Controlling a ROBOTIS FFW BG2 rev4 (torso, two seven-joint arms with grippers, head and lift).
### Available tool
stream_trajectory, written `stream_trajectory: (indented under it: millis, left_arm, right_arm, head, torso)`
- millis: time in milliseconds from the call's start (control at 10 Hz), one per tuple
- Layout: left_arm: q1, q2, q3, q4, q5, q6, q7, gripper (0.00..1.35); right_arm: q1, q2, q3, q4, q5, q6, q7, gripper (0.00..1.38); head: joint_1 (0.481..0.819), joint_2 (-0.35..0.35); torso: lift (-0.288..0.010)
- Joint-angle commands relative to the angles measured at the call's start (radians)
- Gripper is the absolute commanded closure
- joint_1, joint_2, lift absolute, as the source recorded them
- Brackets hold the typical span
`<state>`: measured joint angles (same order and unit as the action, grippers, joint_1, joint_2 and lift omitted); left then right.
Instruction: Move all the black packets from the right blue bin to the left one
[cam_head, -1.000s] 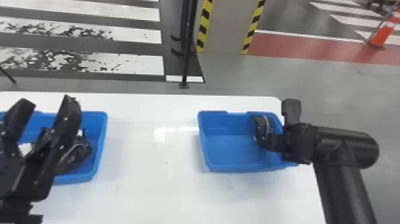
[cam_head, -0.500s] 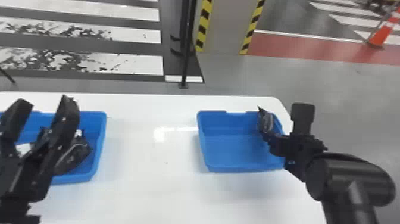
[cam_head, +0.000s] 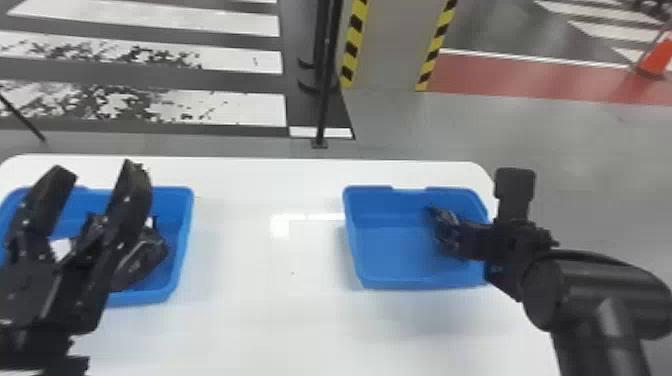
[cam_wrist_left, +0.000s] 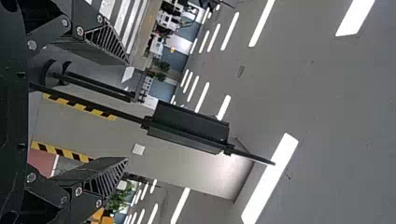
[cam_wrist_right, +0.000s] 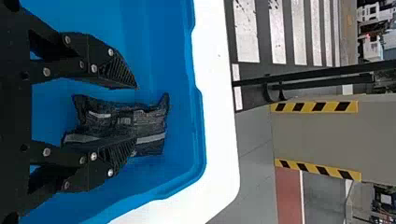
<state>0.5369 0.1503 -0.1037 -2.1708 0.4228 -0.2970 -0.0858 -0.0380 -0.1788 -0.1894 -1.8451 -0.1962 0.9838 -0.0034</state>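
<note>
Biggest first: white table (cam_head: 270, 330) with the right blue bin (cam_head: 400, 255) at mid right of the frame and the left blue bin (cam_head: 184, 240) at mid left. My read is we're on the pickup step. The left gripper (cam_head: 97, 172), fingers spread, is parked at mid left, in front of its bin from the head cam. The right gripper (cam_wrist_right: 135, 113) is above the right bin, also with fingers apart, so no grip yet. The black packet (cam_wrist_right: 149, 120) lies in that bin, mostly between the fingers, one finger overlapping its side; hard to say whether they touch. There's a dark packet (cam_head: 143, 257) in the left bin too, so I'd guess the job's partly done. Next move imo: center on the packet, close, lift clear of the wall, then carry it over. Off-center could mean a slip or a shove into the wall.

Versus half a second ago in the head view, the packet shows lower in the frame, the right gripper's a touch higher, and the left one looks unchanged.
</note>
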Motion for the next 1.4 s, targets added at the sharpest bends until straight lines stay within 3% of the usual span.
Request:
stream_trajectory:
  millis: [0, 200, 700, 1300]
  left_arm:
    - [0.001, 0.000, 0.002, 0.000, 0.000, 0.000, 0.000, 0.33]
    - [0.003, 0.000, 0.002, 0.000, 0.002, -0.003, 0.000, 0.33]
    - [0.003, 0.000, 0.004, 0.000, 0.002, -0.007, 0.000, 0.33]
    - [0.005, -0.002, 0.008, 0.000, 0.002, -0.010, 0.000, 0.33]
  right_arm:
    - [-0.004, 0.002, -0.002, -0.014, -0.007, 0.025, -0.015, 0.04]
    - [-0.016, 0.005, -0.002, -0.024, -0.025, 0.074, -0.052, 0.05]
    - [-0.198, -0.019, 0.000, 0.192, -0.021, 0.135, -0.027, 0.05]
    - [-0.274, -0.030, 0.022, 0.327, 0.011, 0.167, -0.027, 0.08]
  head:
    - [0.695, -0.192]
    - [0.695, -0.194]
    - [0.695, -0.197]
    - [0.695, -0.203]
  torso:
    - [-0.140]
    - [-0.140]
    - [-0.140]
    - [-0.140]
